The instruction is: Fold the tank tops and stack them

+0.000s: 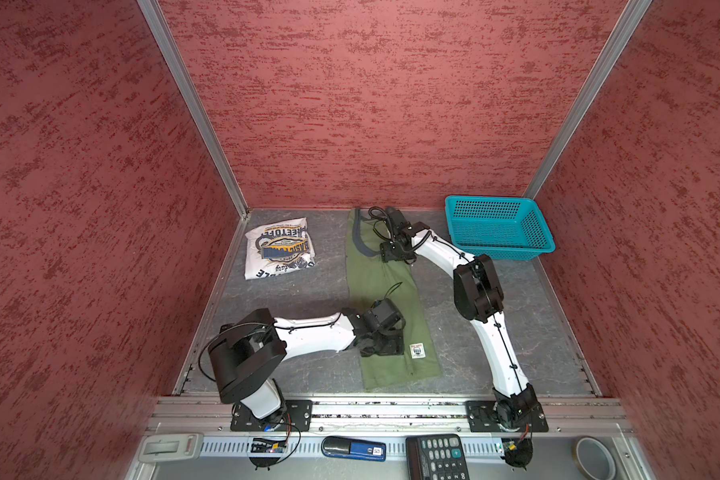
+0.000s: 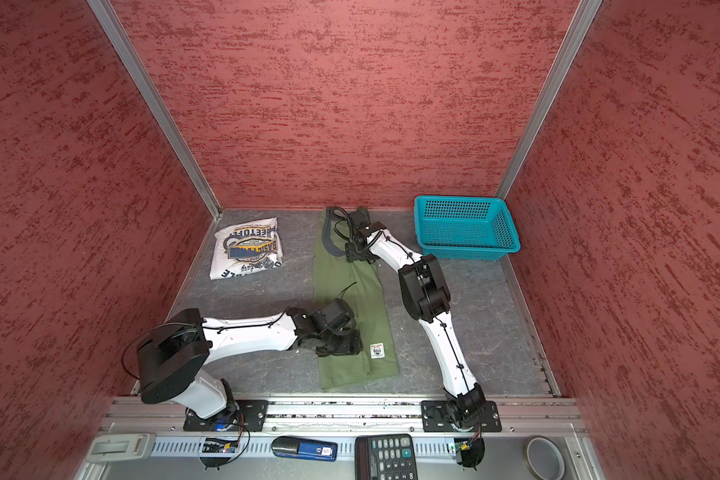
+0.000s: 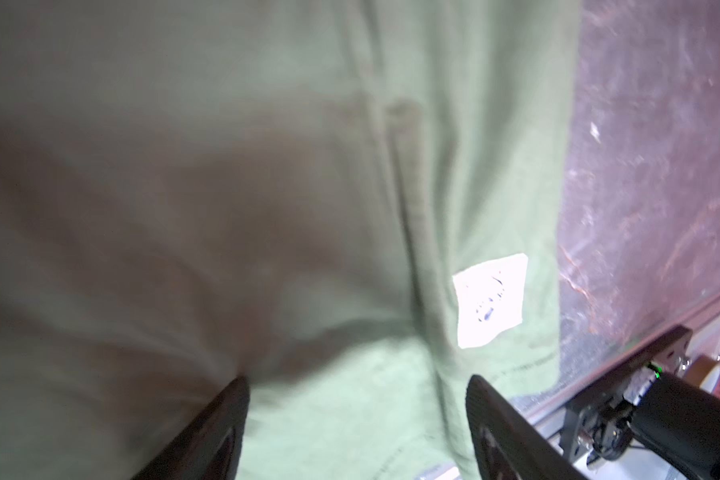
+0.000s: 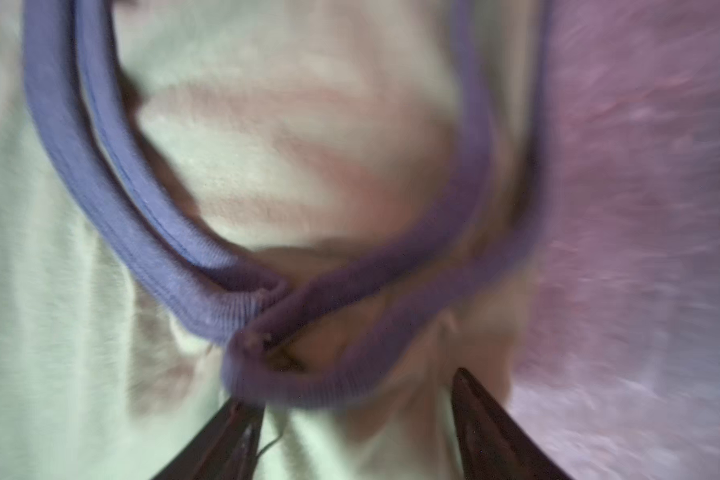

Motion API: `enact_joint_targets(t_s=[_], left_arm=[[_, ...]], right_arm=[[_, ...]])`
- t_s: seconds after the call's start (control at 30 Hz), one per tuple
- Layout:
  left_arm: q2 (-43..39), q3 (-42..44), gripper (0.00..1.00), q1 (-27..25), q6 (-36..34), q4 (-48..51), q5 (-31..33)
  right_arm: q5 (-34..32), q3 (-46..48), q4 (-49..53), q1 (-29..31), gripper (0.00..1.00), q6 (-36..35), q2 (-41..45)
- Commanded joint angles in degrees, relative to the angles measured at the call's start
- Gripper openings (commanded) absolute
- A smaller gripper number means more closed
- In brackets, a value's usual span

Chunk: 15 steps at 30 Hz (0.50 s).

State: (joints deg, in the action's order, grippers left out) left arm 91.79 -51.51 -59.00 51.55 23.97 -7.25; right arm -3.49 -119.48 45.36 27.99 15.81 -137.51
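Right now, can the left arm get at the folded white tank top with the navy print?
Probably yes. The left gripper hangs open over the olive green tank top, and only bare grey mat lies between it and the white tank top.

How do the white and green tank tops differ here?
The white tank top is folded into a packet by the far left corner; the green tank top is a long strip in the middle. The white one shows a large badge print, the green one a small white label. The left gripper and right gripper are over the green one only. Both lie flat.
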Motion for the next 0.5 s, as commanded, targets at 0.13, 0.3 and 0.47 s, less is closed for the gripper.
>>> enact_joint_targets(t_s=[0.13, 0.3, 0.47], left_arm=[[-12.14, 2.91, 0.86, 1.99, 0.84, 9.0, 6.07], [-20.93, 7.48, 0.86, 4.5, 4.71, 16.46, 6.28], [-26.04, 12.94, 0.85, 4.37, 7.98, 18.33, 3.22]], right_arm=[[-4.1, 19.59, -2.5, -1.12, 0.78, 2.01, 23.02], [-0.02, 43.43, -9.18, -1.1, 0.78, 7.8, 42.51], [7.01, 64.58, -11.98, -0.21, 0.76, 16.2, 59.0]])
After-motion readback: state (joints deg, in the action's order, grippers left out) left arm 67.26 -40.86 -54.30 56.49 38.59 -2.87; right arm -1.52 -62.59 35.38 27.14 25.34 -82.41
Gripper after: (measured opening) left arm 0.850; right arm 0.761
